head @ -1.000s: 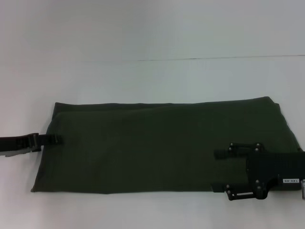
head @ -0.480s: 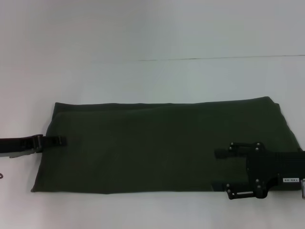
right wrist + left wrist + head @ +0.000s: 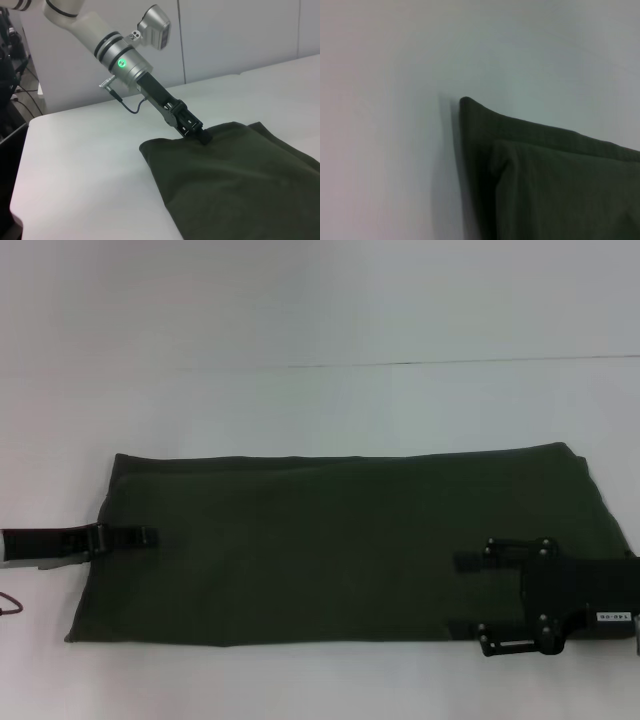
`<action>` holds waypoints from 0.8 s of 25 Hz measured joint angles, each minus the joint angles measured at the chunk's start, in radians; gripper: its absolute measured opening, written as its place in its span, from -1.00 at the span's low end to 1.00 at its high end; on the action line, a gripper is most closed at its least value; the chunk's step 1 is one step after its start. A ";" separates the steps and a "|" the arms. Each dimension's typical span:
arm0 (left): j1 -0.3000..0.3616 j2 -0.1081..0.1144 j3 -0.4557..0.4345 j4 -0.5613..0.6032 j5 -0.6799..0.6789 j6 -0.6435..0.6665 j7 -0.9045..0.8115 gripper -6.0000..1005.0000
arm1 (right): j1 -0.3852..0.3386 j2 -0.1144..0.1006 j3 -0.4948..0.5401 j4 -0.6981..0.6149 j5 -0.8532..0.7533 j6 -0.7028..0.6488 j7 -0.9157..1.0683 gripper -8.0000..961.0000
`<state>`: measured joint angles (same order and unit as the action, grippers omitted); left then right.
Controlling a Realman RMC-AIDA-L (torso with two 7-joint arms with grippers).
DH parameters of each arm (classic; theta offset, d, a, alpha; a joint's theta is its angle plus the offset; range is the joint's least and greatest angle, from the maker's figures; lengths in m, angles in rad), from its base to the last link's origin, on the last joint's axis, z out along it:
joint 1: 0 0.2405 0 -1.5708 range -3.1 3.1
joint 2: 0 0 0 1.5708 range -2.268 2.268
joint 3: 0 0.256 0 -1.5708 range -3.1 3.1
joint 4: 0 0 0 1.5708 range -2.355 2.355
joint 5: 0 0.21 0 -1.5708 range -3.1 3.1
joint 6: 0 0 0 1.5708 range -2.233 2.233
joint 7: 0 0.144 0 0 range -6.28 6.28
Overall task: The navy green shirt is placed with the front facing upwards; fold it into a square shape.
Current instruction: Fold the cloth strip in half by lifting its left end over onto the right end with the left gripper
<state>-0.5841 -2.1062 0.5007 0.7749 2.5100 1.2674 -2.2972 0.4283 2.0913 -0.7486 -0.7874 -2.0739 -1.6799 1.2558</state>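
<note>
The navy green shirt point(image 3: 330, 540) lies flat on the white table as a long folded rectangle, plain green side up; no letters or label show. My left gripper point(image 3: 150, 537) reaches in low over the shirt's left edge; the right wrist view shows its tip point(image 3: 201, 136) at that edge of the shirt point(image 3: 240, 175). My right gripper point(image 3: 465, 598) is open over the shirt's front right part, one finger near the front edge. The left wrist view shows only a folded corner of the shirt point(image 3: 545, 175).
The white table point(image 3: 300, 410) stretches bare behind and to both sides of the shirt. A thin cable point(image 3: 10, 602) hangs by the left arm. In the right wrist view dark equipment point(image 3: 10, 60) stands at the left, beside the table.
My left gripper has slid to the right, from the shirt's left edge to a short way over the cloth. The right gripper and the shirt have hardly moved.
</note>
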 joint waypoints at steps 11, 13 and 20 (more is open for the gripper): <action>-0.004 -0.003 0.024 -0.002 -0.002 0.004 -0.002 0.50 | -0.001 -0.001 0.000 -0.001 0.000 0.006 0.006 0.75; -0.003 -0.003 0.024 -0.002 0.001 0.005 0.002 0.49 | 0.001 -0.001 0.000 -0.001 0.000 0.006 0.009 0.75; -0.003 -0.003 0.036 -0.001 0.004 0.000 0.005 0.46 | -0.001 -0.001 0.000 -0.001 0.000 0.006 0.010 0.73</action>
<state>-0.5875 -2.1092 0.5365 0.7737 2.5144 1.2672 -2.2919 0.4278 2.0908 -0.7485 -0.7886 -2.0738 -1.6743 1.2654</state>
